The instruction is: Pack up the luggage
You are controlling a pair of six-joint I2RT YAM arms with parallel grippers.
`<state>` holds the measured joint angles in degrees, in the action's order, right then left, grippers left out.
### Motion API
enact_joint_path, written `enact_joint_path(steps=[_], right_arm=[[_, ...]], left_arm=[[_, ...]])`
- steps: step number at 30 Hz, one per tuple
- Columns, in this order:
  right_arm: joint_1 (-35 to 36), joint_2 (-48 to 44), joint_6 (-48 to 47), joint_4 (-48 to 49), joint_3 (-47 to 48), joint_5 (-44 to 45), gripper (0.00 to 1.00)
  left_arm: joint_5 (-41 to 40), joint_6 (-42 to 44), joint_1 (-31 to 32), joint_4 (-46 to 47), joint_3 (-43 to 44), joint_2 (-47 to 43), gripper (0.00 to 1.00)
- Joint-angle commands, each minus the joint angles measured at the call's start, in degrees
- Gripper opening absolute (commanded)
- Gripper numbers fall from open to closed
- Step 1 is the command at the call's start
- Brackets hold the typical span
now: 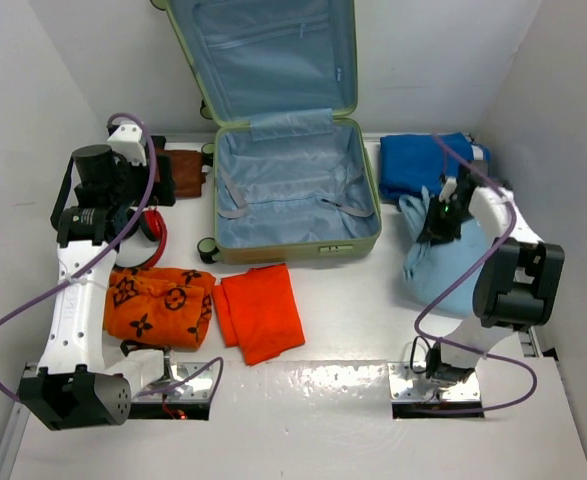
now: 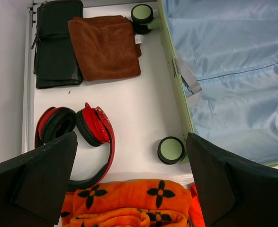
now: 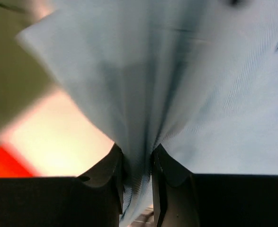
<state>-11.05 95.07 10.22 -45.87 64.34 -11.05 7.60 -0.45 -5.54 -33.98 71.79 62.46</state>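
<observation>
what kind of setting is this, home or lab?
Most likely a lab data-collection cell, not a home: a bare white table boxed in by plain white walls, with staged props laid out around an open suitcase, such as a folded orange cloth and red headphones.

Between the right gripper's (image 3: 138, 161) matt black fingers (image 3: 105, 175), the pale blue cloth (image 3: 200, 94) looks finely ribbed. Beside the left gripper (image 2: 130, 139): glossy red headphones (image 2: 94, 127) and the luggage's (image 2: 224, 71) sheeny lining.
</observation>
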Motion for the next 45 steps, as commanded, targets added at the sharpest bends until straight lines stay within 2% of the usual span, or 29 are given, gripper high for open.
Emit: enact_joint_path(steps=[1, 8, 13, 14, 21, 26, 31, 33, 36, 41, 44, 45], right_arm=[[0.32, -4.19, 1.82, -3.08, 12.55, -16.62, 0.0], [6.82, -4.36, 8.05, -0.9, 22.23, -20.85, 0.0], [15.52, -2.87, 11.66, 4.64, 27.24, -18.58, 0.0], [19.1, -0.78, 11.84, 5.78, 28.12, -17.35, 0.0], [29.22, 9.85, 12.37, 8.77, 39.98, -11.11, 0.0], [34.25, 19.44, 10.44, 7.81, 54.54, -3.9, 0.0], [39.08, 27.87, 8.07, 15.88, 55.46, 5.76, 0.0], [40.4, 29.29, 6.32, 21.32, 55.02, 6.13, 0.0], [41.81, 36.21, 4.64, 27.56, 56.77, 5.17, 0.0], [43.57, 44.93, 6.48, 33.64, 66.6, 2.79, 0.0], [45.23, 45.04, 8.85, 40.74, 60.6, 1.64, 0.0], [46.2, 44.68, 9.12, 47.64, 58.99, 1.99, 0.0]], left_arm=[[0.67, 0.36, 0.62, 0.84, -0.51, -1.99, 1.0], [0.14, 0.36, 0.62, 1.89, -2.27, -1.99, 1.0], [0.14, 0.36, 0.62, 2.42, -3.5, -0.94, 1.0], [0.14, 0.36, 0.62, 2.42, -3.5, -0.93, 1.0], [1.19, 0.36, 0.62, 2.95, -5.26, -0.41, 1.0], [1.19, -0.78, 0.62, 4.7, -7.27, 1.26, 1.0], [1.72, -0.78, 0.62, 5.94, -8.33, 2.66, 1.0], [2.34, -0.78, 0.62, 6.47, -8.33, 3.28, 1.0], [3.73, -1.31, 0.62, 6.47, -7.8, 5.3, 1.0], [5.59, -1.84, 0.62, 6.47, -6.05, 7.76, 1.0], [6.28, -2.36, 0.62, 6.47, -5.43, 8.47, 1.0], [6.29, -2.36, 0.62, 6.47, -5.43, 8.47, 1.0]])
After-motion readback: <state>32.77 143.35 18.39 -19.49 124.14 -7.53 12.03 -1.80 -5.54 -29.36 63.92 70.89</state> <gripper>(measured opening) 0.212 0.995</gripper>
